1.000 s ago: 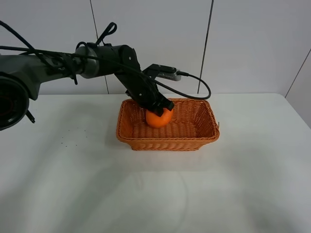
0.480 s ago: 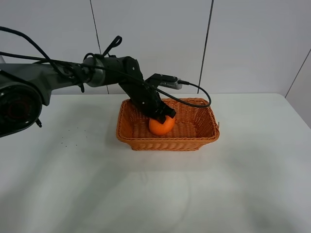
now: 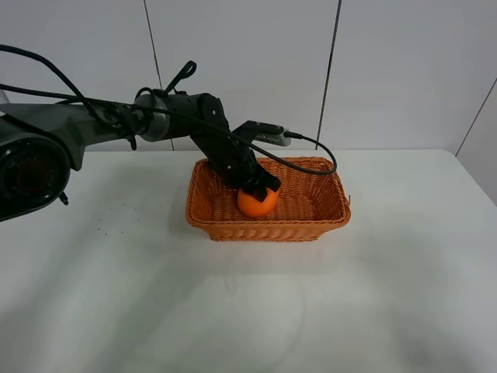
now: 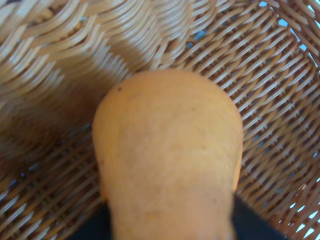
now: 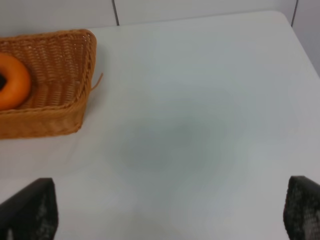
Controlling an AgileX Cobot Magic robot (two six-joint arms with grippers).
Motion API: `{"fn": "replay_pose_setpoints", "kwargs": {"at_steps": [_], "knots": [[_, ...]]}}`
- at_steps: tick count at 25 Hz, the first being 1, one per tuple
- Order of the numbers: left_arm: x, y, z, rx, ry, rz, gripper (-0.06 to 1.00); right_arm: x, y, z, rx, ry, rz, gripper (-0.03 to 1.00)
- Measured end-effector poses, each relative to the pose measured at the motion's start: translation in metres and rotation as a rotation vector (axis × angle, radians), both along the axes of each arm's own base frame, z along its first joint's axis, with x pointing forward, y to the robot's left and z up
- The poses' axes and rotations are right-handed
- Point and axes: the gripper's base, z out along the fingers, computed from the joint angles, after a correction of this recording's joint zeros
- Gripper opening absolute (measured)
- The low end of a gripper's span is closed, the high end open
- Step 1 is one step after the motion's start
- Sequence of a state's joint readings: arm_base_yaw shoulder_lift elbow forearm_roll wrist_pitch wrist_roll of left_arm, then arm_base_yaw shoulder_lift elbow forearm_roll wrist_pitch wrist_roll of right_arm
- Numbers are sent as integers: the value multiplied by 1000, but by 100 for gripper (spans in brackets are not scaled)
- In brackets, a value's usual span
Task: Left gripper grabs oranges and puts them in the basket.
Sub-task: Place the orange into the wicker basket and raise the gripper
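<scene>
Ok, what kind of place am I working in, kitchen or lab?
Probably a lab test bench, not a kitchen: bare white tabletop, plain white panelled walls, and one woven orange-brown wicker basket holding a round orange fruit.

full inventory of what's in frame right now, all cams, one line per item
orange: 1, bright orange, inside the basket, left of its middle
basket: 1, orange-brown wicker, on the table near the wall
table: 1, white, under the basket
wall: 1, white panels, dark seams, behind the table
cable: 1, black, loops from the left arm above the basket's back rim
left arm: 1, dark grey, reaching from the left
left end effector: 1, black, in the basket, closed on the orange
right end effector: 1, black, open, over table beside the basket; wrist view only
</scene>
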State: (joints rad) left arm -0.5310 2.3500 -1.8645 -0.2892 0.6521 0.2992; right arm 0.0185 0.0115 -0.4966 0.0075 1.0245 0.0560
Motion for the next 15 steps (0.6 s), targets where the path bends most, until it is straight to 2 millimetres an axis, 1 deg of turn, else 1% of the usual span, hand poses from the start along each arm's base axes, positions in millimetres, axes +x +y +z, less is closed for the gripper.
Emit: {"fn": "replay_pose_setpoints", "kwargs": {"at_steps": [4,6,8,10,15], "knots": [[0,0,0,2,1,-2,79,0,0,0,0,0,0,69],[0,0,0,1,0,-2,86,0,0,0,0,0,0,69],[0,0,5,-1,-11,-5,89,0,0,0,0,0,0,69],[0,0,14,-11,-33,-10,91,0,0,0,0,0,0,69],[5,-2,33,-10,-75,-34,94,0,0,0,0,0,0,69]]}}
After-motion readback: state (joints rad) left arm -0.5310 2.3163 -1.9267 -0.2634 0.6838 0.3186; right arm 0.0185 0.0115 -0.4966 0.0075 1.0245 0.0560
